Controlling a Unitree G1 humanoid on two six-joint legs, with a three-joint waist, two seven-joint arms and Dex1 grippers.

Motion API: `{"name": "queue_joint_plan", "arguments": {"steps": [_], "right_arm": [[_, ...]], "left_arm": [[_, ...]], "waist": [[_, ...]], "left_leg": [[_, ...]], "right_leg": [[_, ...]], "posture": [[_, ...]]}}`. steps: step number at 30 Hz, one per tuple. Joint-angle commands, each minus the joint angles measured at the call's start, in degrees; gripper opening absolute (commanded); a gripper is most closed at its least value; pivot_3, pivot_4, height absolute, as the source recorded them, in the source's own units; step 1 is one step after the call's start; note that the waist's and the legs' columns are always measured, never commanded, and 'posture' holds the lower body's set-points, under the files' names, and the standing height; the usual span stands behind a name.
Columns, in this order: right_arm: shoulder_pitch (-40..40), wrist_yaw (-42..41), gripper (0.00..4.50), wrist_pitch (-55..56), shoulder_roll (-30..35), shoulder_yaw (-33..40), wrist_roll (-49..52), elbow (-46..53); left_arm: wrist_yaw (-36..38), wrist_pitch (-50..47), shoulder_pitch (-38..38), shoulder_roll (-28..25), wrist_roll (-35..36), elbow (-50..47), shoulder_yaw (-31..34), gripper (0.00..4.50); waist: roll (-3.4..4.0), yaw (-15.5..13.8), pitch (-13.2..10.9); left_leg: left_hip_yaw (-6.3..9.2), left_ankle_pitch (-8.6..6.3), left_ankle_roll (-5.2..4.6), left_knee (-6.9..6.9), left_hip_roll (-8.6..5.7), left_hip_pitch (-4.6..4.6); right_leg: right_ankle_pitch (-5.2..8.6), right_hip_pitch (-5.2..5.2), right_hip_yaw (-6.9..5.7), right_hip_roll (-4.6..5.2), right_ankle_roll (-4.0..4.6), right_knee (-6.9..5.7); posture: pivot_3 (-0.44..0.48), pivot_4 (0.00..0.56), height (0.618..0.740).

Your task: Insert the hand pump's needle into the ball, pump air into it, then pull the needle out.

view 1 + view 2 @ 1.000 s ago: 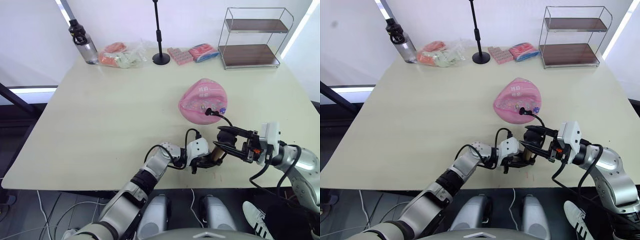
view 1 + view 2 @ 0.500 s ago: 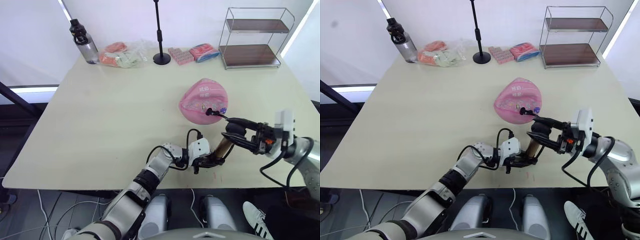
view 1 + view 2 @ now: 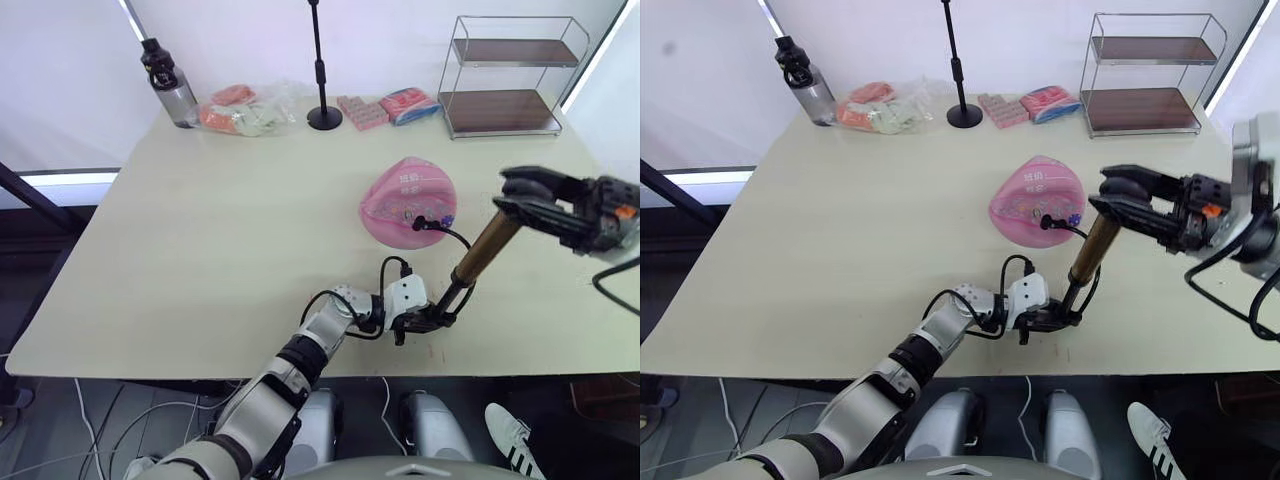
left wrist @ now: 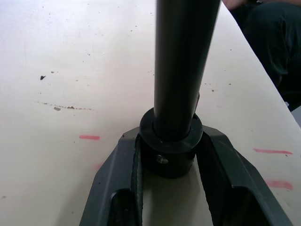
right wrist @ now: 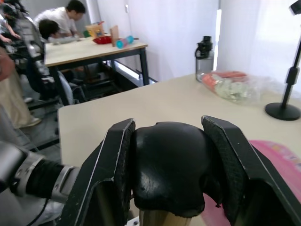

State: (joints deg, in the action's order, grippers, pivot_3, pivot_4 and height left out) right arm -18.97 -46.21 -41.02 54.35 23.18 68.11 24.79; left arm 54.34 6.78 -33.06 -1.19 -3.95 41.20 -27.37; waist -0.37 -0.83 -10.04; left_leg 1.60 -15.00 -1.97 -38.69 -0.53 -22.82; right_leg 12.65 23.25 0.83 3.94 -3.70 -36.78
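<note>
At the near edge of the pale cream desk [image 3: 200,230], the left claw [image 3: 428,318] is clamped on the black bottom cap of the slim bronze-gold hand pump [image 3: 478,255]; the left wrist view shows its two black fingers [image 4: 121,179] pressed against either side of that round collar, pinning it down on the desktop beside some small red marks. From there the pump leans up and toward the right edge of the desk, its rod drawn out. The right claw [image 3: 527,195] holds the top, its fingers [image 5: 113,162] closed around the rounded black handle, raised well above the surface.

A thin black hose [image 3: 450,234] loops from the pump's foot up to the small black fitting of the needle [image 3: 419,223], which sits in the soft, still slack pink ball [image 3: 405,200] near the middle of the desk. So insertion looks done and pumping seems under way, with the handle at the high end of a stroke. The ball is far from round, so I judge many strokes remain, and then the needle must be pulled out.

The ball carries printed patterns and some writing, too small to read.

Along the far edge stand a dark-capped water bottle [image 3: 172,88], a clear bag of orange and green items [image 3: 245,112], a black stand pole on a round base [image 3: 321,70], pink packets [image 3: 385,106], and a two-tier wire shelf [image 3: 505,75].
</note>
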Motion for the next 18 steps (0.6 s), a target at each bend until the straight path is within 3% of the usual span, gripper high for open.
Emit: {"name": "queue_joint_plan", "arguments": {"steps": [1,8,12,18], "right_arm": [[-4.09,1.23,1.76,-1.57,1.47,3.89,5.71,-0.06],[-6.06,-0.08,1.76,-3.57,1.61,3.29,4.52,-0.45],[-2.4,-2.45,1.76,-4.14,0.87,2.47,2.33,0.14],[3.59,-5.81,1.76,1.64,-0.43,-2.45,-8.72,0.53]], "left_arm": [[-1.01,-0.28,0.47,-0.04,-2.17,3.46,-0.53,1.14],[-1.2,0.93,0.38,0.41,-2.61,5.03,-0.46,1.14],[-1.18,1.3,0.74,0.41,-2.75,5.2,-0.62,1.14],[-1.2,1.48,0.81,0.4,-2.71,5.55,-0.47,1.14]], "waist": [[-0.04,-0.02,-0.03],[-0.03,0.02,-0.03],[-0.05,0.02,-0.02],[-0.33,0.05,0.19]], "left_leg": [[0.03,0.0,0.0,-0.01,0.02,-0.03],[0.02,-0.06,-0.1,0.0,0.03,-0.14],[0.0,-0.06,-0.1,0.0,0.03,-0.14],[0.01,-0.06,-0.1,0.0,0.05,0.01]], "right_leg": [[0.0,0.0,-0.03,0.0,0.0,0.0],[0.0,0.08,-0.04,0.0,0.0,0.0],[0.0,0.08,-0.04,0.01,0.0,0.01],[0.01,-0.02,-0.05,-0.01,0.0,0.01]], "posture": [[0.0,0.15,0.74],[0.0,0.15,0.74],[0.0,0.15,0.74],[0.0,0.15,0.74]]}}
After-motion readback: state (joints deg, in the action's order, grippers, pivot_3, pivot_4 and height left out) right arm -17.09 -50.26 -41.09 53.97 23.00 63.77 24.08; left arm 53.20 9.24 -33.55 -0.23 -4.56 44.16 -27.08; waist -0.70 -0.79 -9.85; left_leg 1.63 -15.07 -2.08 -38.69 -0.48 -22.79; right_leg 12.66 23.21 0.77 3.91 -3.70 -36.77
